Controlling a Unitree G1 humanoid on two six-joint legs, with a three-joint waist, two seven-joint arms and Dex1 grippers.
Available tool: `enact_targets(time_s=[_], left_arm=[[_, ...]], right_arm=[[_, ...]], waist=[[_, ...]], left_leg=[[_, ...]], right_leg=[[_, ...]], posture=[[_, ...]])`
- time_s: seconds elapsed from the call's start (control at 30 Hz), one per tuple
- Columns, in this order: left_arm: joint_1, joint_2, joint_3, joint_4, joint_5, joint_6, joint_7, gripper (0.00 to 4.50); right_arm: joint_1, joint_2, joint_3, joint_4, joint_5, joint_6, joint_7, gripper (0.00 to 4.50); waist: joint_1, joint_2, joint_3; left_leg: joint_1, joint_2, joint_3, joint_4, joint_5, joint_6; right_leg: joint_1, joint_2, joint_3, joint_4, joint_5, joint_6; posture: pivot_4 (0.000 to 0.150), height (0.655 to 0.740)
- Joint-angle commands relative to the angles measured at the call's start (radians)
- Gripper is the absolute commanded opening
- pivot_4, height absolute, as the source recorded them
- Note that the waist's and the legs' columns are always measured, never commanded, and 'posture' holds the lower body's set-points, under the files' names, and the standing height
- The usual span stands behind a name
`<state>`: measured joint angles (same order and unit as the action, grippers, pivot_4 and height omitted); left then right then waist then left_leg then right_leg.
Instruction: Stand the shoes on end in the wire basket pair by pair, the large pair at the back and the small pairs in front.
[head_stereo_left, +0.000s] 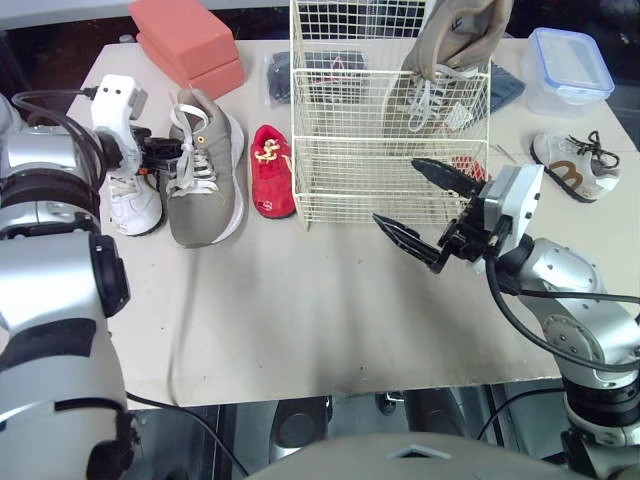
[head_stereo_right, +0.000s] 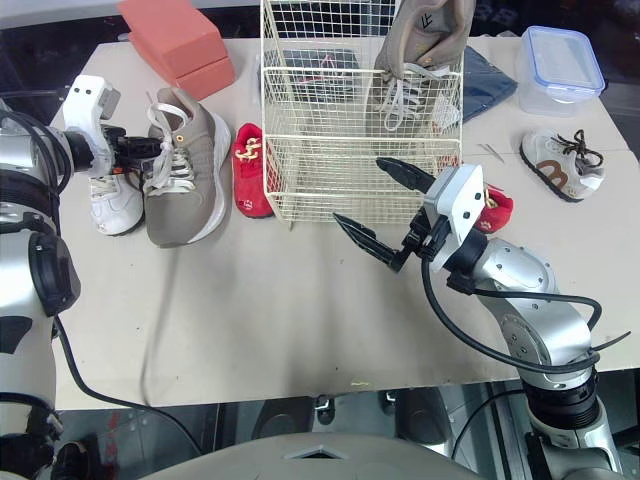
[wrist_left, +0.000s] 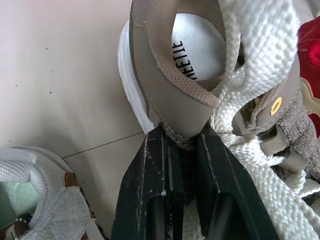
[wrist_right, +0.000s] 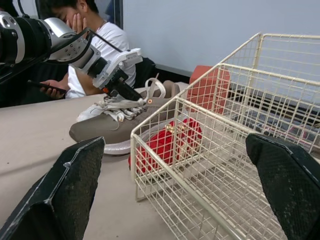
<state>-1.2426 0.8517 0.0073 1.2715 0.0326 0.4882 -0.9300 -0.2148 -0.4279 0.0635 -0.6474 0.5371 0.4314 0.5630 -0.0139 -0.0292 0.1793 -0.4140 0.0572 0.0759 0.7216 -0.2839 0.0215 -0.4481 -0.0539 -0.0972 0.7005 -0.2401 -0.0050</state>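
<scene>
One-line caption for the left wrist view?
Left hand pinching the collar of the large grey shoe lying on the table.

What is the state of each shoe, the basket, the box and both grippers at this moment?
left gripper: shut on lying grey shoe's collar
right gripper: open, in front of the wire basket
lying grey shoe: on its sole, on the table
standing grey shoe: on end, at the basket's back
red shoe: on its sole, left of basket
plastic box: lid shut

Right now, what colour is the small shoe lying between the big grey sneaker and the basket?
The small shoe is red; the left eye view shows it best.
</scene>
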Motion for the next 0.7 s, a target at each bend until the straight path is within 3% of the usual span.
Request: enact_targets(time_s=[0.03,0.4,0.6,0.7], left_arm=[[0.029,0.014,0.026,0.039,-0.005,0.033,-0.013,0.11],[-0.024,0.1,0.206,-0.066,-0.13,0.001,0.023,0.11],[-0.002,0.139,0.312,-0.236,-0.233,0.043,0.03,0.11],[0.009,0.108,0.385,-0.361,-0.313,0.053,0.057,0.11]], right_arm=[[-0.012,0.003,-0.006,-0.014,0.002,-0.024,0.008,4.5],[-0.033,0.016,-0.034,-0.002,0.044,-0.019,0.017,4.5],[-0.05,0.012,-0.049,0.016,0.058,-0.022,0.025,4.5],[-0.061,0.008,-0.055,0.026,0.06,-0.023,0.033,4.5]], waist=[[0.0,0.0,0.0],[0.0,-0.006,0.003],[0.006,-0.008,0.002],[0.009,-0.008,0.002]], left_leg=[[0.0,0.0,0.0,0.0,0.0,0.0],[-0.004,0.0,-0.002,0.0,0.0,0.0],[-0.005,0.001,-0.003,0.0,0.0,0.0],[-0.005,0.001,-0.004,0.001,0.0,0.0]], right_leg=[[0.0,0.0,0.0,0.0,0.0,0.0],[-0.002,0.0,0.0,-0.001,0.001,-0.002],[-0.002,-0.001,-0.002,-0.002,0.001,-0.002],[-0.002,-0.002,-0.003,-0.001,0.001,-0.002]], posture=[[0.15,0.686],[0.15,0.686],[0.15,0.686],[0.15,0.686]])
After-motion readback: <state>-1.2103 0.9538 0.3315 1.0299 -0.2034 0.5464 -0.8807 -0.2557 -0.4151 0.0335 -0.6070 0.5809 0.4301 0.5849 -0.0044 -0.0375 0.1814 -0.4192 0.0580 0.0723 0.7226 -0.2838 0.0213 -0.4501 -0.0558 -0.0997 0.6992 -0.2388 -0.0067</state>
